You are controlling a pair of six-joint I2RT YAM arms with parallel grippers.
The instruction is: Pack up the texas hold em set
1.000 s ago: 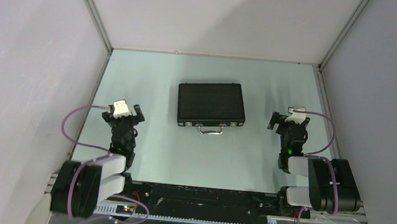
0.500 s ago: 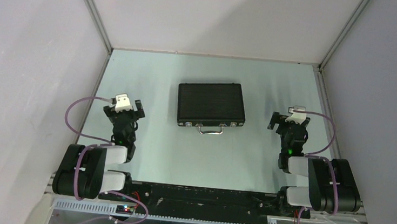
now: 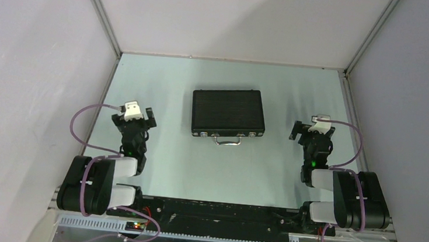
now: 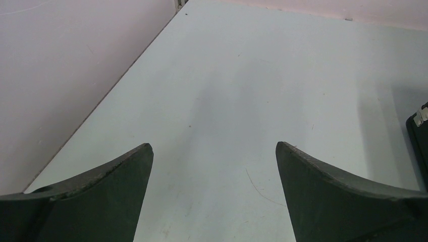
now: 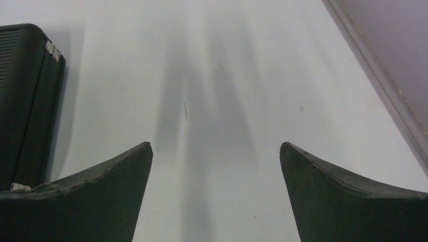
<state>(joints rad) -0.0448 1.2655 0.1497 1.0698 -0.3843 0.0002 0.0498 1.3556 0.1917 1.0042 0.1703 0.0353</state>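
The black ribbed briefcase lies shut in the middle of the table, its metal handle and latches facing the arms. Its edge shows at the right of the left wrist view and at the left of the right wrist view. My left gripper is open and empty, low over the table left of the case. My right gripper is open and empty right of the case. No chips, cards, dice or triangular piece are in view.
Pale walls close in the table on the left, back and right. The left wall runs close to my left gripper; a metal wall rail runs right of my right gripper.
My left arm has moved a little away from its base over the last second. The right arm and the briefcase have not moved.
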